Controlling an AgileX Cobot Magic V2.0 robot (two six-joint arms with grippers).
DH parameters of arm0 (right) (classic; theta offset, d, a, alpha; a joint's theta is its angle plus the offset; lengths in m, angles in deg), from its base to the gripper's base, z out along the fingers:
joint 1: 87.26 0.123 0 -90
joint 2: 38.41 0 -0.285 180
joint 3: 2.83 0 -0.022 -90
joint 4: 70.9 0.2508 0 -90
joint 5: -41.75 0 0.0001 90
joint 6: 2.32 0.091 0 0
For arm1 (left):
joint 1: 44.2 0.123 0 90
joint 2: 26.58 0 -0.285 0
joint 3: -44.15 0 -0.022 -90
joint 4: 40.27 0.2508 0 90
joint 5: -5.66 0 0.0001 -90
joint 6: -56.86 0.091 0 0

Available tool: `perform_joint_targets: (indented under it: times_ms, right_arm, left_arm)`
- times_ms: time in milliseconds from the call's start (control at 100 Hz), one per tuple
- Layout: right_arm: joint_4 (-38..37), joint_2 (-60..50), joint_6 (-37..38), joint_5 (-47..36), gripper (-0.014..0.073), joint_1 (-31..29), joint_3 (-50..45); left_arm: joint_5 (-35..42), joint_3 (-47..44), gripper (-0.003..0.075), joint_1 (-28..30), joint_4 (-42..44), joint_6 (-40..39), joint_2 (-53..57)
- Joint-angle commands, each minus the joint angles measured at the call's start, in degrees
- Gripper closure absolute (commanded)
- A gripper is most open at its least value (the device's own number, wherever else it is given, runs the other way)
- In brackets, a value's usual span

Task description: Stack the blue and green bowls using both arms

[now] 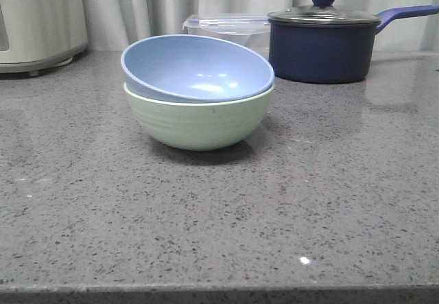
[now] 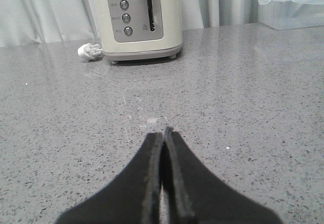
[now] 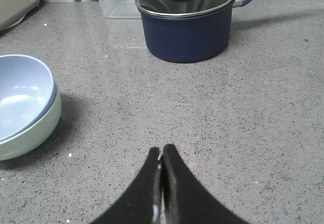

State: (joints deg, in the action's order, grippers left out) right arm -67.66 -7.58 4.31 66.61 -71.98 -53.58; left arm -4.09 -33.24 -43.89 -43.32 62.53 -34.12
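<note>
Both bowls are already stacked: the blue bowl (image 1: 197, 68) sits tilted inside the green bowl (image 1: 199, 121), left of centre on the countertop (image 1: 219, 228). The left gripper (image 2: 163, 133) and right gripper (image 3: 161, 149) are closed, empty and well apart from the stack, so little appears left beyond levelling the blue bowl.

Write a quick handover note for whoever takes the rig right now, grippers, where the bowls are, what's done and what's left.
Left gripper: shut, holding nothing, over bare counter, facing the toaster.
Right gripper: shut, holding nothing, over bare counter, apart from the bowls.
Bowls: the blue bowl sits inside the green bowl mid-counter, tilted, its rim higher on the left in the front view. The saucepan and the clear container stand behind them.
Done: the stack is made and both arms are clear of it.
Left: probably nothing, unless you want the blue bowl seated level.
</note>
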Motion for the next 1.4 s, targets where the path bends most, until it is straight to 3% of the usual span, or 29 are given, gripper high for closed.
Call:
perform_joint_targets:
  times_ms: [0,830,990,1110,1390]
  right_arm:
    - [-0.5,0.3,-0.1,-4.2,0.0657,-0.3,1.6]
    - [-2.3,0.3,-0.1,-4.2,0.0657,-0.4,1.6]
    - [-4.2,0.3,-0.1,-5.2,0.0657,-3.5,1.2]
    - [-4.2,-0.1,-0.1,-9.8,0.0657,-6.7,-1.5]
    - [-4.2,-6.3,-0.1,-31.2,0.0657,-9.9,-15.3]
  left_arm:
    - [5.2,-2.3,0.0741,0.1,-0.3,0.0,2.0]
    - [5.2,-2.3,0.0741,0.1,-0.3,0.0,2.0]
    - [5.2,-2.3,0.0741,0.1,-0.3,0.0,2.0]
    - [5.2,-2.3,0.0741,0.1,-0.3,0.0,2.0]
    - [5.2,-2.3,0.0741,0.1,-0.3,0.0,2.0]
